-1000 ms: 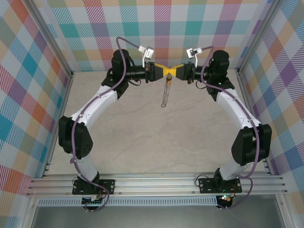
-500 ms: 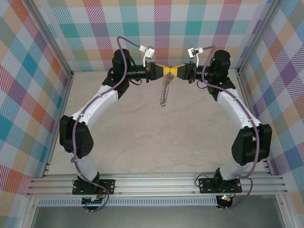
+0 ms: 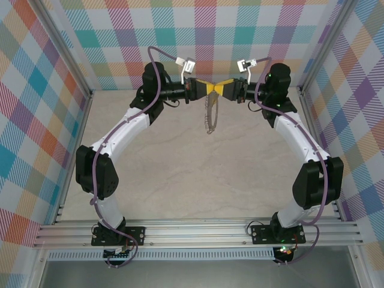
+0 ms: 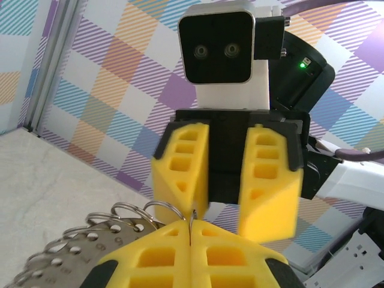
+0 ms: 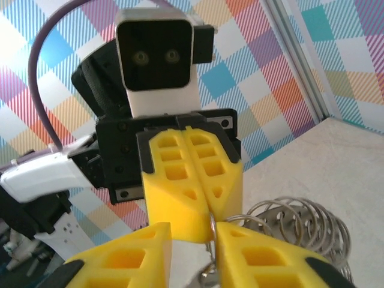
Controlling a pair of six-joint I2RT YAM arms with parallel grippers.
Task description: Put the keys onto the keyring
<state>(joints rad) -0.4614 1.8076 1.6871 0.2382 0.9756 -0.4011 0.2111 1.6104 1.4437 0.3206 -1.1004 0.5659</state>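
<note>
the worktop [image 3: 180, 174] lies pale and bare-looking below, and above its 12 o'clock edge your left arm [image 3: 129, 129] and right arm [image 3: 297, 135] curve in to meet, wrist facing wrist.

the left gripper [image 4: 191, 237] has its jaws pressed fully together, pad against pad, pinching the top of the keyring [image 3: 209, 114]. from that pinch the ring hangs toward 6 o'clock in the top view, a thin scalloped loop dangling free above the worktop, apart from the surface as far as i can tell. in the left wrist view its bumpy grey band and several wire coils sit at about 9 o'clock of the closed jaws.

the right gripper [image 5: 193, 240] is parted: its 2 yellow pads stand apart with a clear gap, and a thin wire of the ring runs down through that gap, touching neither pad that i can see. the coils bulge out at 3 o'clock of it.

no key is to be seen pinched anywhere in that yellow cluster.

my reading is that you are in the hand-to-hand stage: the ring is held up and presented, and the threading is not yet done. the next move calls for a fine, slow retreat by the right side from the wire end, while the left clamps firmly enough that the hanging loop does not swing or twist away.
</note>
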